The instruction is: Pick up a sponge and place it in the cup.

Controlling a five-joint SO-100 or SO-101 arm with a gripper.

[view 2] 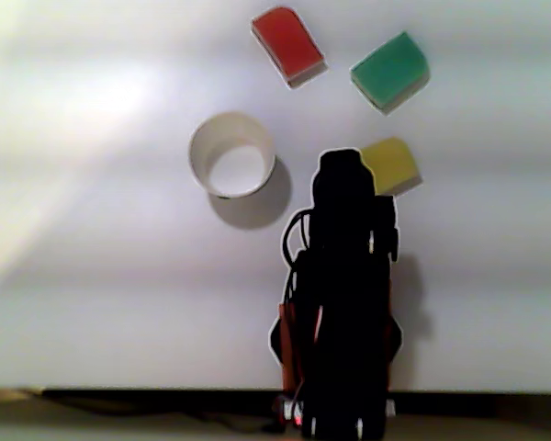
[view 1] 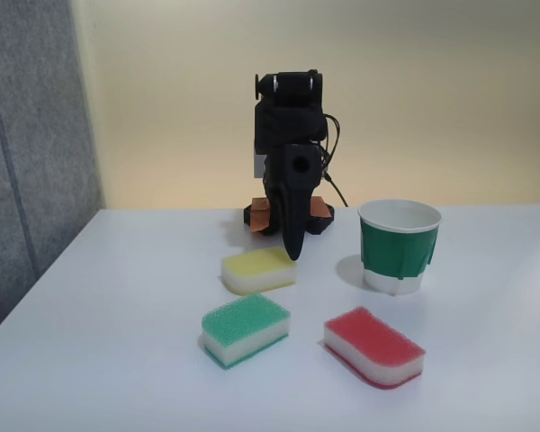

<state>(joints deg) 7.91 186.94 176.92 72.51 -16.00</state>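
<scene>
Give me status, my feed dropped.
Gripper shut, empty, above yellow sponge. Red sponge flat on table, untouched. Cup upright, empty. Nothing in the way.

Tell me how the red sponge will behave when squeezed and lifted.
The red sponge looks soft: its thick white foam layer will probably compress. Likely light for its size. It lies flat on the table, so rolling seems unlikely.
</scene>
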